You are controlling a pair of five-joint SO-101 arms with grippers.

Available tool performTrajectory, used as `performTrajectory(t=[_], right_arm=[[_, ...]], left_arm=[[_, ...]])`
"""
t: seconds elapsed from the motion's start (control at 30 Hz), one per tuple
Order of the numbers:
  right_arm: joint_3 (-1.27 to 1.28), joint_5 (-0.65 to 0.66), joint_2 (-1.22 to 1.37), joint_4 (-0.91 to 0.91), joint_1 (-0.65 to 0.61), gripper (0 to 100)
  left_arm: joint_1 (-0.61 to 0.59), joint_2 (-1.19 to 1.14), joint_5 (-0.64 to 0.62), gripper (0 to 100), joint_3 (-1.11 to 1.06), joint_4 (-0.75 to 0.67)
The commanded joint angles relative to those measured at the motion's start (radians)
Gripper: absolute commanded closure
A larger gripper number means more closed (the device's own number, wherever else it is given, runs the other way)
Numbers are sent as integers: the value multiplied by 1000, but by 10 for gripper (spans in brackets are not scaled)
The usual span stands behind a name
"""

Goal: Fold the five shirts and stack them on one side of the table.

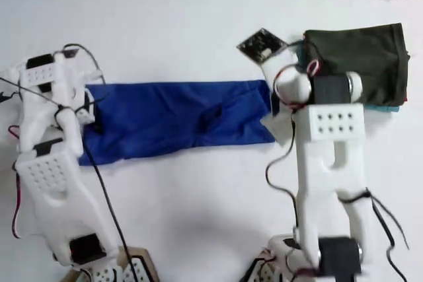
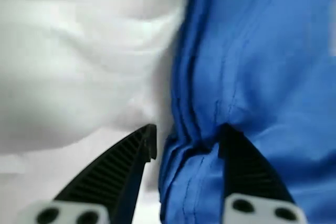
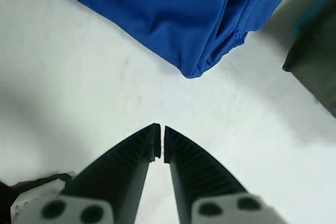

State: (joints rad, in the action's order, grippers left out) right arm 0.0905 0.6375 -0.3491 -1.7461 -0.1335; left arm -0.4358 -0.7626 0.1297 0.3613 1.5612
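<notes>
- White table [image 1: 198, 31] carries the cloth and both arms.
- At the left end, the left pincer [image 2: 189, 140] stands open, with the layered edge of the blue shirt [image 2: 262, 77] between its fingers. The left wrist view makes this plain; from above the arm covers that end.
- From above, the blue shirt [image 1: 172, 120] lies folded into a long strip, its long axis running left to right.
- Just off the strip's right end, the right pincer [image 3: 159, 140] is closed over bare table.
- Far right lies a folded dark green shirt [image 1: 363, 54], with a teal cloth [image 1: 383, 107] edge showing beneath it.
</notes>
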Motion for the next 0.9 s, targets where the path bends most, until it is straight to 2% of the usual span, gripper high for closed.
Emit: performTrajectory(t=[0.0, 0.1, 0.27, 0.33, 0.47, 0.73, 0.87], right_arm=[[110, 12, -156, -15, -7, 979], [264, 12, -254, 19, -2, 979], [542, 12, -398, 160, 2, 979], [641, 12, -453, 197, 2, 979], [852, 12, -549, 297, 10, 979], [1102, 14, -575, 619, 214, 979], [1208, 14, -521, 777, 272, 979]], left_arm=[[83, -61, 0, 779, 31, 78], [94, -94, 0, 806, 65, 103], [78, -137, 0, 975, 117, 135], [51, -140, 6, 972, 122, 149], [-44, -137, 110, 976, 122, 158], [-292, -104, 290, 976, 176, 224], [-359, -25, 362, 976, 122, 224]])
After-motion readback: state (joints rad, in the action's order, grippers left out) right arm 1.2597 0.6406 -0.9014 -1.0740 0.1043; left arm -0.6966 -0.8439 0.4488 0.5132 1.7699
